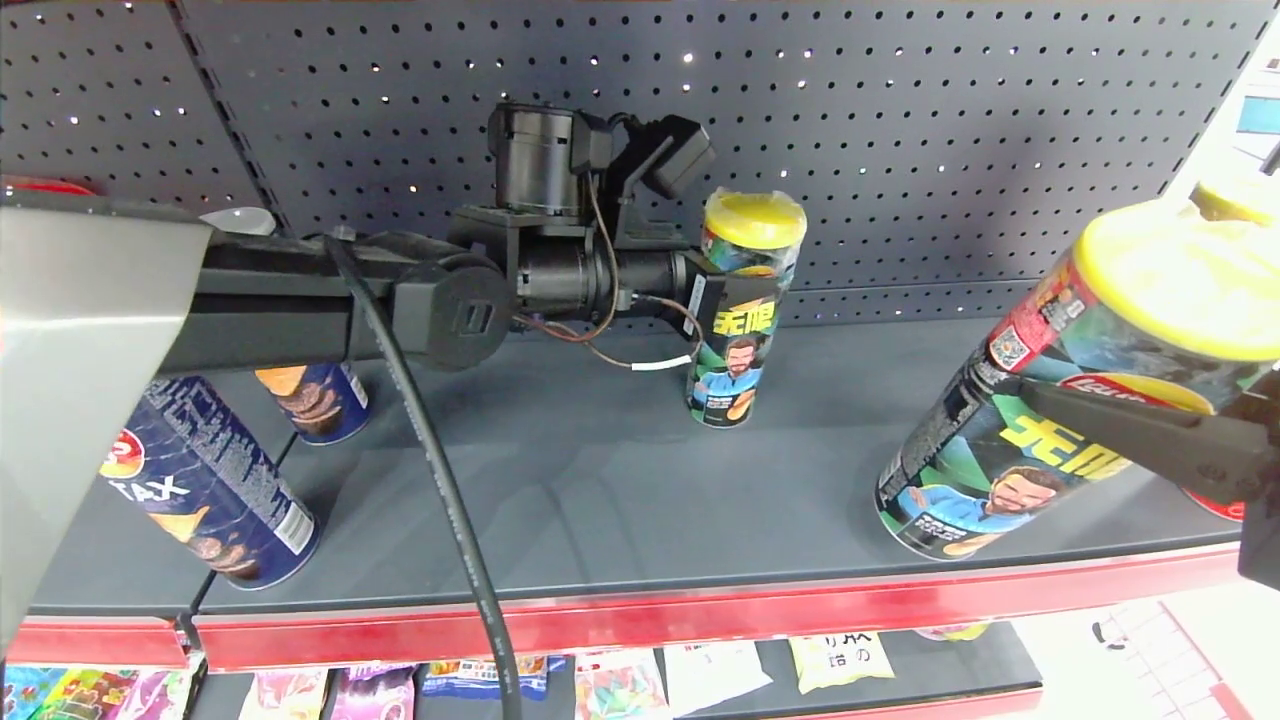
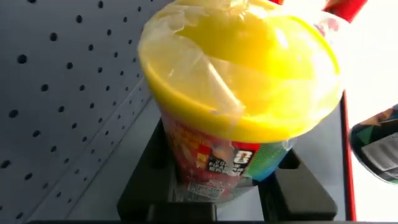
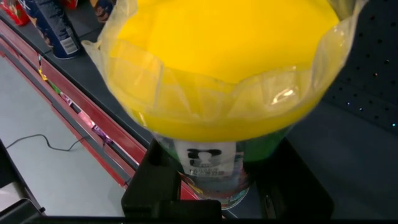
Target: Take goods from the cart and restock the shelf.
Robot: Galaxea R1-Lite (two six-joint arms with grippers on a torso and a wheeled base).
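My left gripper (image 1: 715,305) is clenched on the upright can (image 1: 752,240). My left arm reaches level across the shelf (image 1: 600,500) from 9 o'clock, and its wrist ends just above centre. That can stands close to the pegboard (image 1: 900,120), base on the deck. My right gripper (image 1: 1060,405) comes in from 3 o'clock and grasps the tilted can (image 1: 975,470). Its yellow lid leans toward 2 o'clock and its base sits by the red front lip at 4 o'clock; I cannot tell whether it touches. My left wrist view adds loose clear film over the lid and black fingers (image 2: 146,183) on both sides of the can's body. My right wrist view adds the floor below, with a cable (image 3: 43,146). Two blue cans (image 1: 215,490) stand at 8 o'clock.
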